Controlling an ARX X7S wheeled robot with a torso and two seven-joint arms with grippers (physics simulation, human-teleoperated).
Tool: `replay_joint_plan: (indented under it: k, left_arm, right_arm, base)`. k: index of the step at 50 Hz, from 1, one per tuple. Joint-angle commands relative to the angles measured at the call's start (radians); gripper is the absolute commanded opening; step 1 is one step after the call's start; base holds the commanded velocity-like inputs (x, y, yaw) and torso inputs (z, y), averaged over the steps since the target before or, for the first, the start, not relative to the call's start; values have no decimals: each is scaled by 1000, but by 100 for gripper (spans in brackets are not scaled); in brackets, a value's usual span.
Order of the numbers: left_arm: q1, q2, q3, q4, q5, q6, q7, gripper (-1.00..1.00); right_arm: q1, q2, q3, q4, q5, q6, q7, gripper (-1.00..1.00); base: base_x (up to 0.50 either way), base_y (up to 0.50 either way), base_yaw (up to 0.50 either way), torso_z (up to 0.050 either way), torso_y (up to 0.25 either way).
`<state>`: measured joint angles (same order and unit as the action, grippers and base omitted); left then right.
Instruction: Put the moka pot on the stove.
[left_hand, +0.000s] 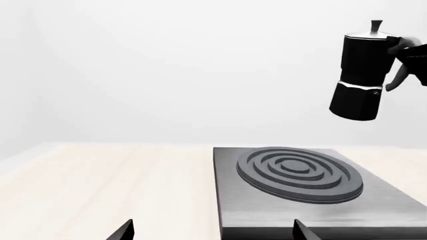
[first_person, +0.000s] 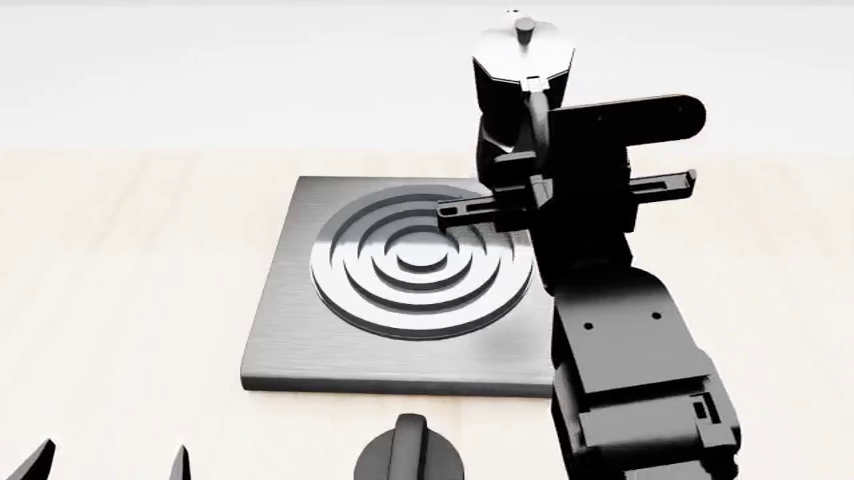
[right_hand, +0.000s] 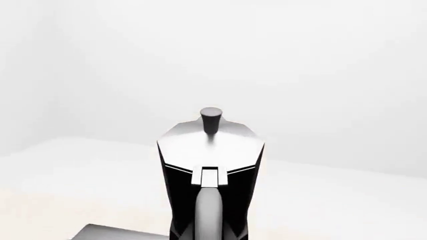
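The moka pot (first_person: 514, 70), black and faceted with a silver lid and a black knob, hangs upright in the air above the far right part of the stove (first_person: 300, 300). My right gripper (first_person: 525, 165) is shut on its handle, which fills the middle of the right wrist view below the moka pot's (right_hand: 210, 150) lid. The left wrist view shows the moka pot (left_hand: 363, 75) well above the ring burner (left_hand: 297, 172). My left gripper (left_hand: 213, 232) is open and holds nothing, low at the stove's near left edge.
A short black knob (first_person: 407, 455) with a ridge sits just in front of the stove. The stove (left_hand: 230, 205) lies on a pale wooden tabletop (first_person: 120, 260). My right arm (first_person: 627, 380) reaches over the stove's right side.
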<state>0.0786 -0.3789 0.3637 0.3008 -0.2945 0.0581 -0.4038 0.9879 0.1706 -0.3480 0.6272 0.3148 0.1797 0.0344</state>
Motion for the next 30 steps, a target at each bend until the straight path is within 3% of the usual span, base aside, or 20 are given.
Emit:
replay_joint_plan:
  k: [1, 25, 30]
  left_arm:
    - [-7, 17, -19, -20, 10, 14, 15, 100]
    - [-2, 6, -18, 5, 2, 2, 4, 100]
    - [-3, 6, -17, 4, 3, 2, 2, 100]
  right_arm:
    - [107, -70, 23, 137, -11, -59, -64, -100]
    - [223, -164, -12, 467, 21, -223, -132, -100]
    - [260, -170, -136, 568, 151, -284, -126, -100]
  base:
    - [0, 0, 0, 0, 0]
    - [0, 0, 0, 0, 1]
    - [0, 0, 0, 0, 2]
